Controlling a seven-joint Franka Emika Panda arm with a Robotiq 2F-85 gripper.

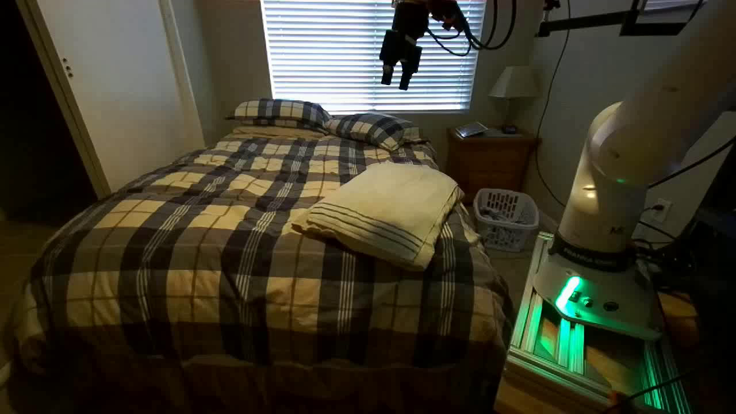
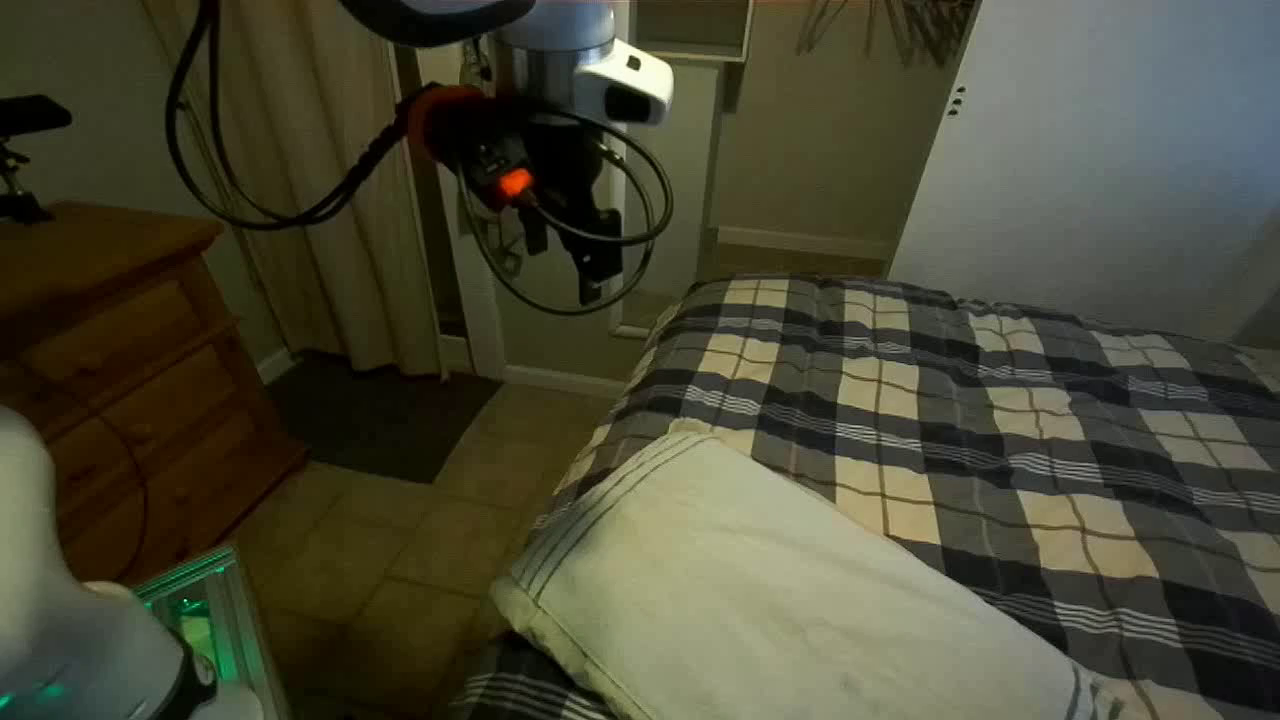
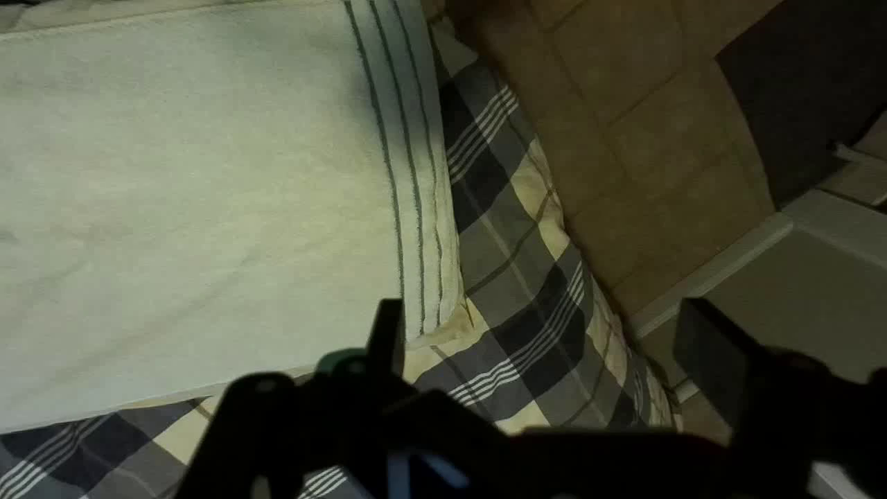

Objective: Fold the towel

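Observation:
The cream towel (image 1: 391, 201) lies folded, nearly flat, on the plaid bedspread along the bed's side nearest the robot base. Dark stripes run across one end. In an exterior view its lower part is cut off by the frame edge (image 2: 780, 580). In the wrist view the towel (image 3: 208, 194) fills the left, with its striped end and a corner near the left finger. My gripper (image 1: 395, 80) is open and empty, high above the bed, fingers pointing down; it also shows in an exterior view (image 2: 566, 268). In the wrist view the fingers (image 3: 540, 312) are wide apart.
The bed with its plaid bedspread (image 1: 218, 230) carries two plaid pillows (image 1: 368, 127) at the window end. A nightstand (image 1: 489, 161) with a lamp (image 1: 513, 83) and a white laundry basket (image 1: 506, 221) stand beside it. A wooden dresser (image 2: 130, 350) and loose cables (image 2: 320, 210) hang near the arm.

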